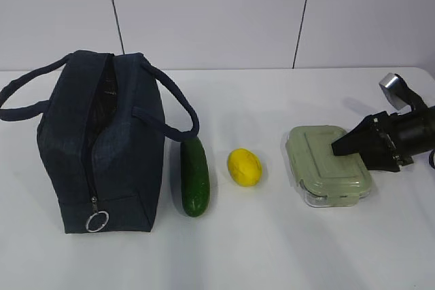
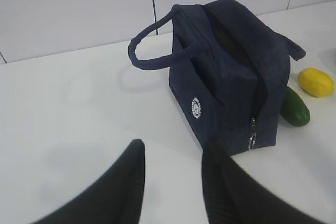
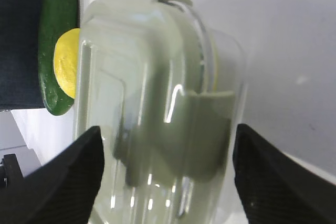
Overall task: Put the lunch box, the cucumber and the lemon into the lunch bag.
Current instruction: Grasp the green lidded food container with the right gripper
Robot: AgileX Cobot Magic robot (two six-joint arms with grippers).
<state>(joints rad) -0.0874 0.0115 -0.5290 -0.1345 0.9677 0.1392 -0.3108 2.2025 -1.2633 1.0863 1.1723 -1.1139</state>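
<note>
The navy lunch bag (image 1: 102, 147) stands on the left of the white table, its top zipper parted. The dark green cucumber (image 1: 194, 176) lies right beside it, and the yellow lemon (image 1: 244, 166) lies to the cucumber's right. The lunch box (image 1: 326, 164), with its sage-green lid, lies flat on the right. My right gripper (image 1: 350, 151) is open at the box's right end, and in the right wrist view its fingers (image 3: 165, 129) stand on either side of the box (image 3: 152, 93). My left gripper (image 2: 173, 148) is open and empty over bare table, near the bag (image 2: 231, 77).
The bag's two loop handles (image 1: 173, 103) hang out to either side. A silver ring pull (image 1: 97, 221) hangs at the bag's near end. A white panelled wall (image 1: 217, 11) closes the table's far edge. Bare tabletop (image 1: 272, 249) lies in front of the objects.
</note>
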